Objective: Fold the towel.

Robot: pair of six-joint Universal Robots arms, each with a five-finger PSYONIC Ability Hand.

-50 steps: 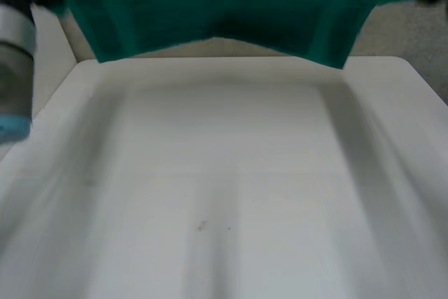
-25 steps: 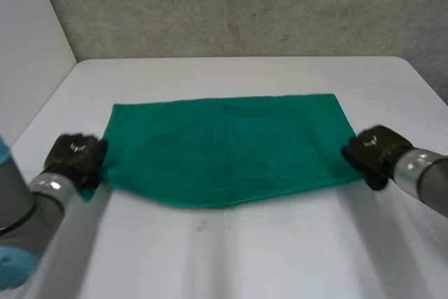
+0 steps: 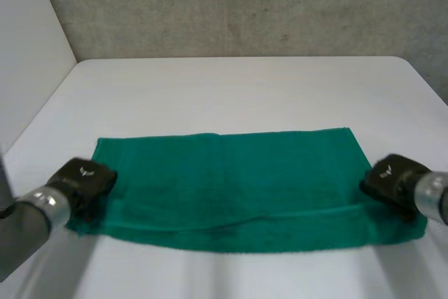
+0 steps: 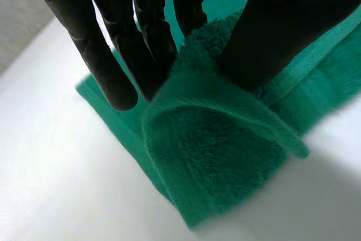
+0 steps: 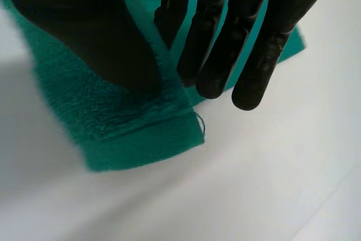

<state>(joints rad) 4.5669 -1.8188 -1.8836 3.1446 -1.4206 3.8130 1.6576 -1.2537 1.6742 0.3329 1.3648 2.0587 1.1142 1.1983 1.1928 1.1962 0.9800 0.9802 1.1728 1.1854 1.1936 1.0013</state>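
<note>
A green towel (image 3: pixel 231 187) lies flat across the near part of the white table (image 3: pixel 231 89), long side left to right, with one layer's edge showing along its near side. My left hand (image 3: pixel 84 176) holds its left end at the near corner. In the left wrist view the thumb and fingers of that hand (image 4: pixel 293 21) pinch a raised fold of towel (image 4: pixel 214 156). My right hand (image 3: pixel 392 176) holds the right end. Seen from the right wrist, this hand (image 5: pixel 84 21) pinches the towel's corner (image 5: pixel 113 122) between thumb and fingers.
A grey wall (image 3: pixel 245 5) stands behind the table's far edge, and a white panel (image 3: pixel 28 68) runs along the left side. Bare table top stretches between the towel and the far edge.
A second ago the towel hung high, close to the camera. It then came down onto the table, and both hands have since drawn it nearer to the front edge.
</note>
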